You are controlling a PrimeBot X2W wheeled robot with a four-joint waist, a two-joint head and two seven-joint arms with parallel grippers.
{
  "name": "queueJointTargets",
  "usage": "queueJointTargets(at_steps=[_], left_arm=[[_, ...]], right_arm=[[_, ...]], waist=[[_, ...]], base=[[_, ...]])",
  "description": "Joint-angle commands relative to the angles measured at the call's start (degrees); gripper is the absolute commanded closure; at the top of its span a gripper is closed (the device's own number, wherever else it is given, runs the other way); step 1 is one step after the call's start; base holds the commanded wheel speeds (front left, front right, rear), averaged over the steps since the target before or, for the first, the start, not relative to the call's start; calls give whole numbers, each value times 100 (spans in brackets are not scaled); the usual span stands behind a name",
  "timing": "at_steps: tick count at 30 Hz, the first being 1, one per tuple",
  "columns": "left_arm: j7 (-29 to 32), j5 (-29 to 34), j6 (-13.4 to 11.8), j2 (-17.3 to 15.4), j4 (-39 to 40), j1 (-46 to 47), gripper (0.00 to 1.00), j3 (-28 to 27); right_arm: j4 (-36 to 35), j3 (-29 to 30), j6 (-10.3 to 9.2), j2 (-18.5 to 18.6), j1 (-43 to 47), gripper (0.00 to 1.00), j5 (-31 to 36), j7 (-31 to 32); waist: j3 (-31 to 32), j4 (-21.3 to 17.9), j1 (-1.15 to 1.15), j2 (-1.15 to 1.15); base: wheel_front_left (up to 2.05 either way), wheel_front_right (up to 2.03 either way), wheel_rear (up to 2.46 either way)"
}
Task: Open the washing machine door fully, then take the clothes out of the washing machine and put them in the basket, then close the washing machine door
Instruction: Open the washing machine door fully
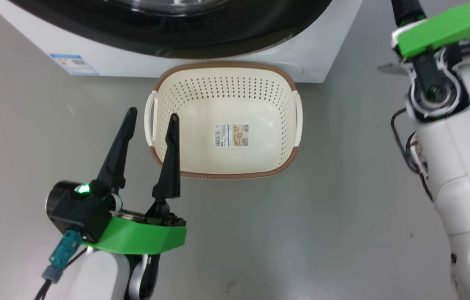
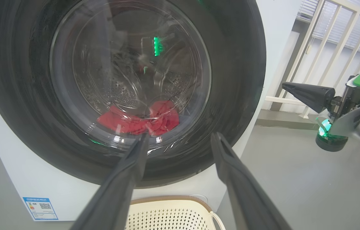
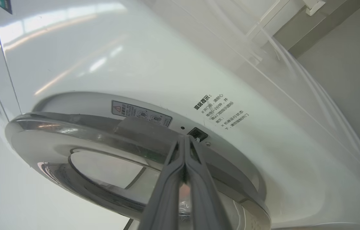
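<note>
Head view puts the left gripper at lower left, hovering over the floor just beside the basket, its two fingers spread wide and holding nothing. That basket sits at frame centre, empty but for its sticker, close against the foot of the washer. Left wrist view, looking past the spread fingers, has the door filling the upper left, seemingly not swung fully out yet. The clothes lie in a red heap low behind its window. Right wrist view shows the right gripper with fingers pressed together on nothing. Its tips are at the door's shiny edge beside a small black latch slot, and whether they touch it cannot be told. By this showing the task is at its first step: door only ajar, nothing taken out, closing far off. The right arm runs up the right edge of the head view, its fingers aimed at the door's edge, while the left hangs low.
</note>
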State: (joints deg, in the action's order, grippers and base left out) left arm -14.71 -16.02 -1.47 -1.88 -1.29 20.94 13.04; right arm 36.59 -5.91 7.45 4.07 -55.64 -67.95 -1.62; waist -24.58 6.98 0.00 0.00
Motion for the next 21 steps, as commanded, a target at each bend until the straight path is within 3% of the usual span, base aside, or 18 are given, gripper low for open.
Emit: queueJointTargets(at_steps=[1, 14, 21], left_arm=[[-29, 32, 34, -99, 191, 103, 0, -141], [-29, -7, 59, -99, 237, 186, 0, -42], [-29, -4, 45, -99, 240, 254, 0, 36]], right_arm=[[-95, -10, 3, -65, -190, 100, -117, 113], [534, 164, 3, 161, -1217, 100, -655, 1548], [597, 133, 3, 233, -1614, 100, -645, 1954]], waist=[[-115, 93, 0, 0], [-511, 358, 0, 0], [-682, 468, 0, 0]], base=[[0, 0, 0], [0, 0, 0], [0, 0, 0]])
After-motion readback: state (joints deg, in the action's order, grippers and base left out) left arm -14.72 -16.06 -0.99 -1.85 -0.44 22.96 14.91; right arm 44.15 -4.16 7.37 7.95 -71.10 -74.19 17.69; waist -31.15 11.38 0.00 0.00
